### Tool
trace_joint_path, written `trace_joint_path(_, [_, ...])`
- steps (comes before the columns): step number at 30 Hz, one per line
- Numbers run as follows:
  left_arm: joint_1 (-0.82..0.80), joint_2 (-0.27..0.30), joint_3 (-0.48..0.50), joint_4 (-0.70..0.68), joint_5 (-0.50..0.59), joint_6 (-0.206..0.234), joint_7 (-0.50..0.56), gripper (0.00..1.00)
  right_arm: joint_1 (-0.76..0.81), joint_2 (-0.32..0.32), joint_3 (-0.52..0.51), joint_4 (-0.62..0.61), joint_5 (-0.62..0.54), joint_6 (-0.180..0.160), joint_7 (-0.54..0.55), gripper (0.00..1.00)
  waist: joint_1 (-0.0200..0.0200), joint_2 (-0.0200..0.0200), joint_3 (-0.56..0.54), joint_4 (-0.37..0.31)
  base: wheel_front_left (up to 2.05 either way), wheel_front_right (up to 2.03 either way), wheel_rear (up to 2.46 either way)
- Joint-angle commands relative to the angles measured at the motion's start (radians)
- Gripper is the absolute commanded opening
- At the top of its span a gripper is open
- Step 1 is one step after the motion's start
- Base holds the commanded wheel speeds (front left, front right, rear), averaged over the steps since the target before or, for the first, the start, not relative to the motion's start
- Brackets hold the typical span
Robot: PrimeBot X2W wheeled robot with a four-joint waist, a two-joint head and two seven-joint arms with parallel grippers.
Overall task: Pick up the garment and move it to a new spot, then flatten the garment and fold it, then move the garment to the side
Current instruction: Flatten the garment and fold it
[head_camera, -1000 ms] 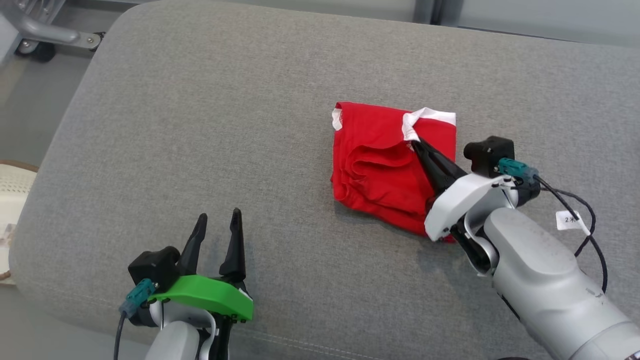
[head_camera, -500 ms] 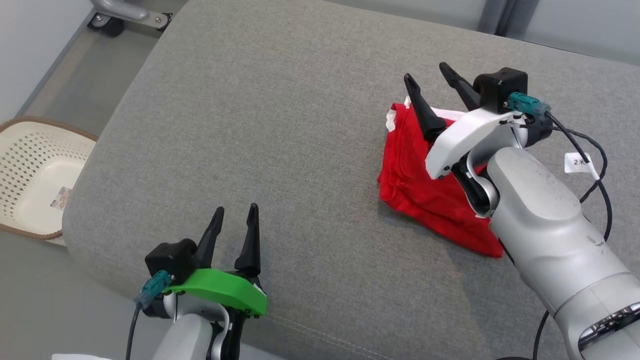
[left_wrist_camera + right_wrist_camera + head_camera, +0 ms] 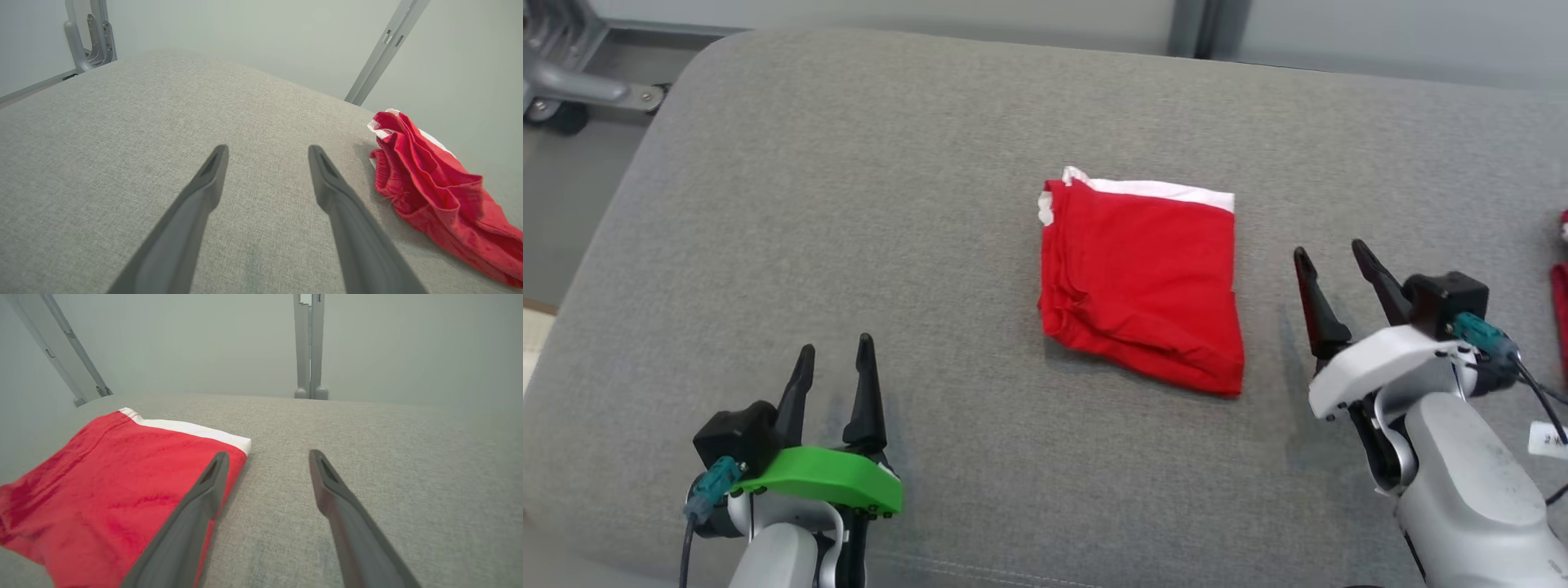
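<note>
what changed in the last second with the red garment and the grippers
The right gripper let go of the white-trimmed flap it was pinching and pulled back to the right of the red garment, jaws now open and clear of it. The flap now lies flat, white band along the far edge. The left gripper stayed open over the grey cushion.

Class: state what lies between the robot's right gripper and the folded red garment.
A bare strip of grey cushion, as the head view shows; the right gripper stands open, apart from the garment.
</note>
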Motion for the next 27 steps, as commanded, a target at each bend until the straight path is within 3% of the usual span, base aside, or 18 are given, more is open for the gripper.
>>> trace_joint_path(1, [0.021, 0.004, 0.021, -0.006, 0.023, -0.004, 0.0, 1.0, 0.054, 0.013, -0.054, -0.034, -0.024, -0.001, -0.003, 1.0, 0.0, -0.0001, -0.033, -0.114, 0.0, 0.0, 0.0])
trace_joint_path(4, [0.023, 0.004, 0.051, -0.006, 0.045, -0.012, 0.0, 1.0, 0.12, 0.034, -0.124, -0.076, -0.046, -0.001, -0.003, 1.0, 0.0, -0.0001, -0.043, -0.151, 0.0, 0.0, 0.0])
trace_joint_path(13, [0.059, 0.004, 0.1, 0.008, 0.119, -0.029, 0.0, 1.0, 0.242, 0.085, -0.201, -0.159, -0.085, -0.001, -0.004, 1.0, 0.0, -0.0001, -0.083, -0.219, 0.0, 0.0, 0.0])
trace_joint_path(27, [0.195, 0.004, 0.186, -0.027, 0.199, -0.034, 0.0, 1.0, 0.371, 0.135, -0.129, -0.209, -0.101, -0.001, -0.004, 1.0, 0.0, -0.0001, -0.176, -0.296, 0.0, 0.0, 0.0])
